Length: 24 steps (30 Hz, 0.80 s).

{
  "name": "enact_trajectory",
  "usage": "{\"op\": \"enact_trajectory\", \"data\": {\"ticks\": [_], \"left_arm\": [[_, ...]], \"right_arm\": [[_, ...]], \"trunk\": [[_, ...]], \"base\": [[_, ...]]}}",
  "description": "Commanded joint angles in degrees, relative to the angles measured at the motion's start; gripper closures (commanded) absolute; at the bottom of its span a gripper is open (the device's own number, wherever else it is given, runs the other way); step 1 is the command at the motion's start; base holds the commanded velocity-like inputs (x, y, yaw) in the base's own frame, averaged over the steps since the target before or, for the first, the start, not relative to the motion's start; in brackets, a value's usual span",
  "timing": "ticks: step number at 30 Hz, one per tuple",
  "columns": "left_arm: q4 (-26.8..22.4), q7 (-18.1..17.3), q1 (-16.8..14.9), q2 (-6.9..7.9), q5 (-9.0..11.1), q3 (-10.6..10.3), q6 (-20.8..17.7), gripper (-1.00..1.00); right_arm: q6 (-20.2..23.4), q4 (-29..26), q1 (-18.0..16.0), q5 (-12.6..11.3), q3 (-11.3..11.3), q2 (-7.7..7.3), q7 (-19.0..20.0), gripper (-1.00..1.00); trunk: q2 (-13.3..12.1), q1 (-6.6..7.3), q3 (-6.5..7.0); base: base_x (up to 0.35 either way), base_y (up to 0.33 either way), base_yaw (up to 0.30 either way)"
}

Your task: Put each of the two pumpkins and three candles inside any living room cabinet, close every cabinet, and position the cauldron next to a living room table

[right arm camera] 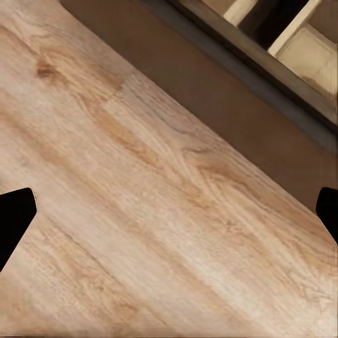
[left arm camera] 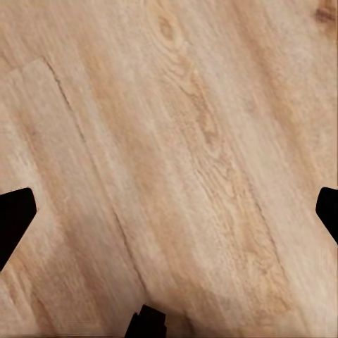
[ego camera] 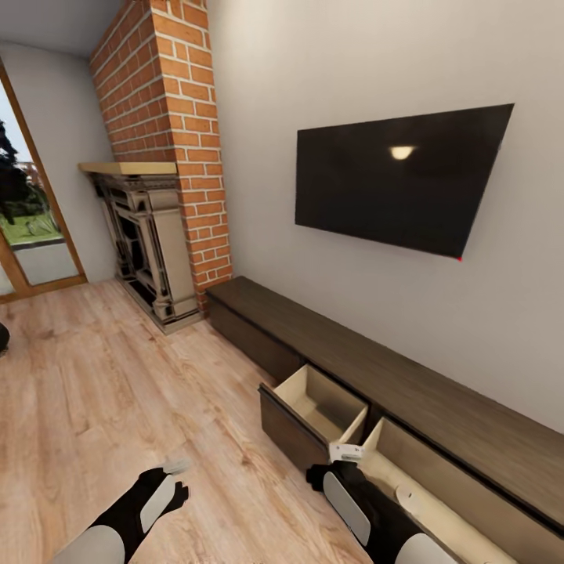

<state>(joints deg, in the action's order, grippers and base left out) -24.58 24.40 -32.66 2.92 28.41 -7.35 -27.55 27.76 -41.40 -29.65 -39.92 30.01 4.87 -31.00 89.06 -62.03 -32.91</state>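
The long dark-brown cabinet (ego camera: 407,392) runs along the wall under the TV. Two of its drawers stand pulled out. The nearer-left drawer (ego camera: 317,407) shows a bare beige inside. In the other drawer (ego camera: 439,501) lies a small cream rounded shape (ego camera: 407,495) that looks like a candle. My right gripper (ego camera: 335,464) hangs open over the floor just in front of these drawers, and its wrist view (right arm camera: 169,211) has nothing between the fingers. My left gripper (ego camera: 182,479) is open over bare floor (left arm camera: 169,211). The pumpkins and the table are out of view.
A brick chimney with a fireplace (ego camera: 149,235) stands at the cabinet's far end. A glass door (ego camera: 31,219) is at the far left. A dark rounded shape (ego camera: 2,337) is cut off by the left edge. Wood floor (ego camera: 117,392) spreads in front of the cabinet.
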Motion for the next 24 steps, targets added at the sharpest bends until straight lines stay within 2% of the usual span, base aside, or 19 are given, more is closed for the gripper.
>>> {"op": "enact_trajectory", "data": {"ticks": [1, 24], "left_arm": [[-0.1, 0.5, 0.0, 0.07, 0.6, -0.5, -0.2, -1.00], [-0.1, 0.5, 0.0, 0.15, 0.6, -0.4, -0.2, -1.00]], "right_arm": [[0.1, -0.1, -0.1, -0.5, 0.2, -0.04, -0.6, -1.00], [0.0, -0.1, -0.1, -0.5, 0.2, 0.04, -0.9, -1.00]], "trunk": [[0.0, 0.00, -0.08], [0.0, 0.00, -0.65]], "base": [[0.000, 0.000, 0.291], [0.000, 0.000, 0.260]]}}
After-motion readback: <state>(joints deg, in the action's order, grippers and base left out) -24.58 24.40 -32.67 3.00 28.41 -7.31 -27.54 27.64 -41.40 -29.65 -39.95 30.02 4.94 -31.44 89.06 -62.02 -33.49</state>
